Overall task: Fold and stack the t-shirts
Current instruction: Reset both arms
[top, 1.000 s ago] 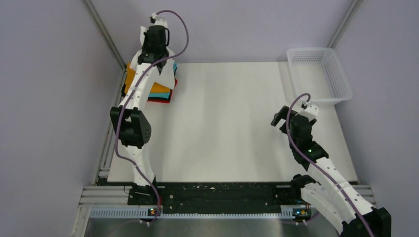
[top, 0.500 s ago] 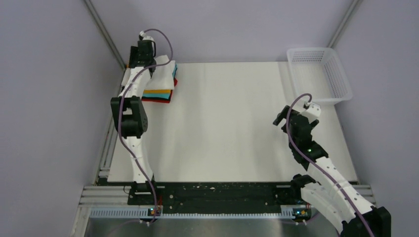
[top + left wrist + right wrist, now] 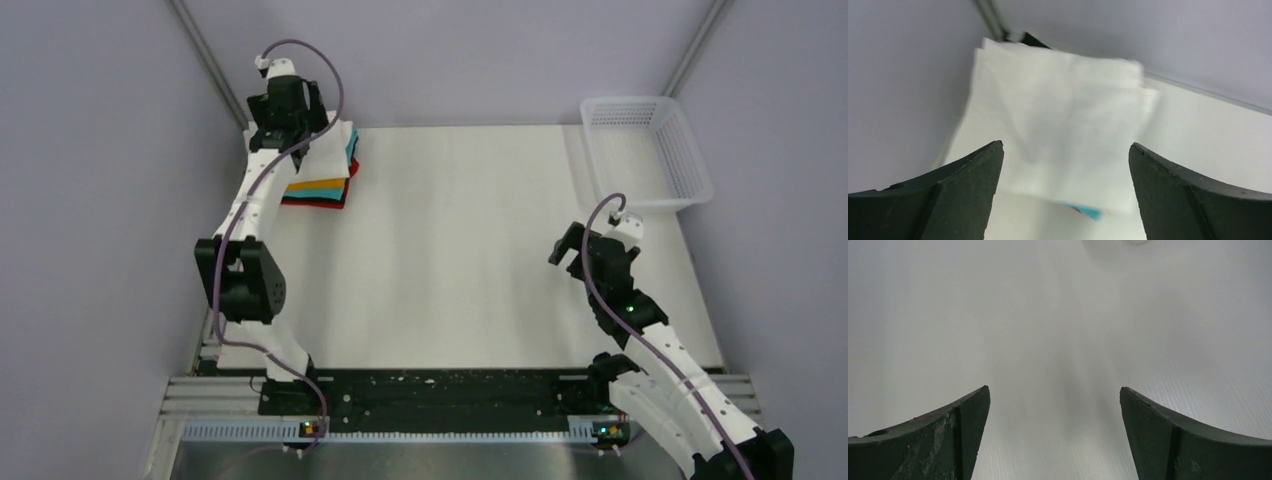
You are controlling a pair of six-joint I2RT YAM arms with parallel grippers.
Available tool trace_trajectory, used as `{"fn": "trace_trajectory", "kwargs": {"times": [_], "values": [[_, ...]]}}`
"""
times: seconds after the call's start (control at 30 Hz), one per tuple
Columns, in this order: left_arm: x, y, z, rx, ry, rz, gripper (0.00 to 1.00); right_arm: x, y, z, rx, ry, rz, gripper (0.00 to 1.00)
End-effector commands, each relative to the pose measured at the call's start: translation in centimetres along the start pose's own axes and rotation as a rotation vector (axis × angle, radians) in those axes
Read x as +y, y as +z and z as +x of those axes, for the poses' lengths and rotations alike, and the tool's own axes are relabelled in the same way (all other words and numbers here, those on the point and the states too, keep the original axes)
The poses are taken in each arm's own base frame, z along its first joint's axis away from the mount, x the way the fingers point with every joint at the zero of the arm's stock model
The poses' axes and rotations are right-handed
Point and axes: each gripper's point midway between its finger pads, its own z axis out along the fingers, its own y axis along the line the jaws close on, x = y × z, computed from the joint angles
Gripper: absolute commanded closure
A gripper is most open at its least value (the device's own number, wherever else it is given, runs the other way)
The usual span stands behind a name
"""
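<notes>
As the white t-shirt (image 3: pixel 1058 115) lies folded atop the coloured stack (image 3: pixel 316 187), the task appears done.
Left gripper (image 3: pixel 1065 145) and right gripper (image 3: pixel 1054 388) gape empty; no unfolded shirt shows.

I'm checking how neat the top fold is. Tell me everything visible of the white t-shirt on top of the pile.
The white t-shirt is plain soft cloth, folded into a rough rectangle, faintly creased, one layer's edge jutting at its right in the wrist view. It lies flat at the far left corner of the table, atop a teal shirt, an orange shirt and a red shirt whose edges peek out. The left pincer hangs over it, jaws open, not gripping.
</notes>
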Motion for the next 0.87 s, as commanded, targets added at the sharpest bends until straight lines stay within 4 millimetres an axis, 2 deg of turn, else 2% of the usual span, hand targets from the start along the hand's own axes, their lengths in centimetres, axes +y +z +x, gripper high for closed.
{"fn": "trace_trajectory", "kwargs": {"times": [0.0, 0.03, 0.07, 0.13, 0.17, 0.27, 0.33, 0.43, 0.53, 0.7, 0.83], "values": [[-5.9, -10.6, -0.6, -0.002, -0.314, 0.383, 0.01, 1.8, -1.4, 0.1, 0.035, 0.026, -0.120, 0.01], [-6.6, -12.7, 1.0, 0.016, -0.355, 0.455, 0.01, 1.9, -1.6, 0.4, 0.039, 0.030, -0.134, 0.01], [-7.3, -14.1, 5.0, 0.075, -0.394, 0.500, 0.01, 1.9, -1.8, 0.7, 0.039, 0.035, -0.147, 0.01], [-8.6, -18.0, 8.5, 0.061, -0.431, 0.619, 0.01, 1.8, -2.1, 1.0, 0.034, 0.043, -0.168, 0.01], [-9.2, -20.0, 11.0, 0.089, -0.426, 0.652, 0.01, 1.8, -2.3, 1.1, 0.029, 0.047, -0.179, 0.01], [-10.1, -25.6, 16.3, 0.093, -0.396, 0.739, 0.01, 1.8, -2.9, 1.4, 0.018, 0.062, -0.206, 0.01], [-10.4, -28.5, 19.9, 0.147, -0.387, 0.817, 0.01, 2.0, -3.2, 1.3, 0.005, 0.075, -0.233, 0.01], [-9.5, -29.8, 23.7, 0.189, -0.397, 0.838, 0.01, 1.9, -3.5, 1.4, -0.017, 0.100, -0.249, 0.01], [-7.9, -29.3, 24.9, 0.184, -0.371, 0.776, 0.01, 1.5, -3.7, 1.4, -0.034, 0.111, -0.243, 0.01], [-6.9, -29.4, 24.0, 0.145, -0.371, 0.754, 0.01, 0.4, -4.1, 0.5, -0.067, 0.144, -0.191, 0.01], [-6.2, -29.2, 24.1, 0.144, -0.369, 0.722, 0.01, 0.5, -4.6, -0.2, -0.094, 0.159, -0.202, 0.01]]}}
